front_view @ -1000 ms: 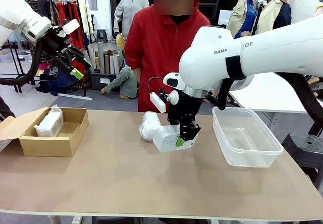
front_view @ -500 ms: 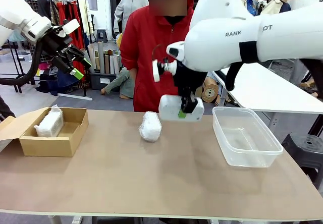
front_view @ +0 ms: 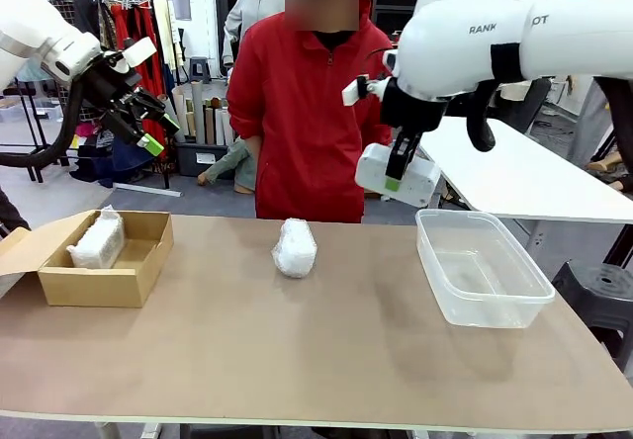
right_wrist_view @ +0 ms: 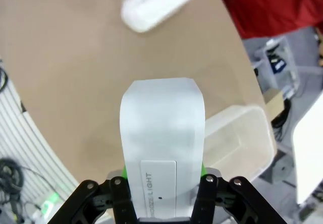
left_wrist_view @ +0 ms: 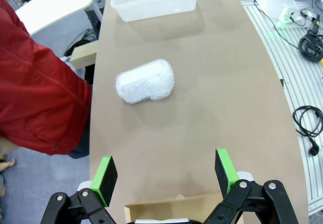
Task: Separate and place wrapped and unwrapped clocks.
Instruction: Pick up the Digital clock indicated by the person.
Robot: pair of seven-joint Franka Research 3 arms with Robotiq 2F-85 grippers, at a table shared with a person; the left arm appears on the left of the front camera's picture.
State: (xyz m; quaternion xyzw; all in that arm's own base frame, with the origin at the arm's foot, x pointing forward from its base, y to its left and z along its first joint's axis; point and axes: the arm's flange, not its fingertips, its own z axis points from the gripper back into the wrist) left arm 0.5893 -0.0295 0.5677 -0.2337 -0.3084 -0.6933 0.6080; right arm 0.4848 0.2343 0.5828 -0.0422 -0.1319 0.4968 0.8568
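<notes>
The bare white block clock point(front_view: 396, 174) hangs high above the table's far right, with my right gripper point(front_view: 397, 176) shut on it; in the right wrist view the clock point(right_wrist_view: 162, 141) stands between the green pads. A wrapped clock point(front_view: 295, 247) lies near the table's far edge at the middle, also seen as a crinkly lump point(left_wrist_view: 145, 80) and a blurred white shape point(right_wrist_view: 155, 5). Another wrapped clock point(front_view: 97, 240) rests in the cardboard box point(front_view: 94, 283). My left gripper point(front_view: 150, 129) is raised above the box, open and empty, green pads point(left_wrist_view: 107, 172) wide apart.
A clear plastic tub point(front_view: 481, 266) stands on the table's right side, below and right of the held clock. A person in a red jacket point(front_view: 307, 113) stands at the far edge. The box's flap point(front_view: 25, 246) hangs open at the left.
My right gripper has lifted the bare clock from beside the wrapped clock on the table, up and to the right, toward the tub. The left arm has not moved.
</notes>
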